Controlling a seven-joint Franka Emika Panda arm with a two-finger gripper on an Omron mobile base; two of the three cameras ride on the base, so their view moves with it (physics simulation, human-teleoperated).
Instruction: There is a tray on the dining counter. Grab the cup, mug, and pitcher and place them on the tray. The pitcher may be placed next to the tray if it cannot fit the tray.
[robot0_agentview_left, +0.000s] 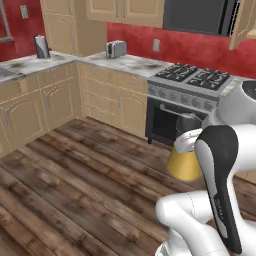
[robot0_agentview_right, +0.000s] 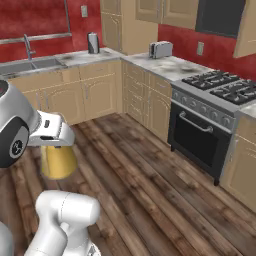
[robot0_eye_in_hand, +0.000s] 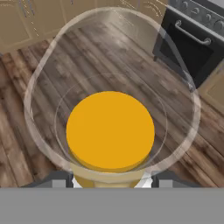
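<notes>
Pitcher in the left base view hangs in the air above the wooden floor, just behind the arm's dark-striped forearm, with its amber lower part showing and its clear neck faintly visible above. It rests on no desk. Behind it stand the oven and stove; a toaster sits on the far desk near the corner where the two cabinet runs meet.

From the right base view, the pitcher again hangs clear of the floor, directly below the white hand, with the end effector at its upper part. The fingers themselves are hidden by the hand's body here. A sink lies in the desk at the far left, and the oven is well apart on the right.

Looking down along the hand, the pitcher is seen from above: clear rim wide around, amber bottom in the middle, floor visible through the glass. The end effector has its two tips at the bottom edge, standing fairly wide apart and straddling the vessel's near wall, so I judge it is gripping the pitcher.

As for progress, the pitcher is lifted and in carry. Tray, cup and mug are not in sight, so whether those two are already placed cannot be told; setting the pitcher down is left.
</notes>
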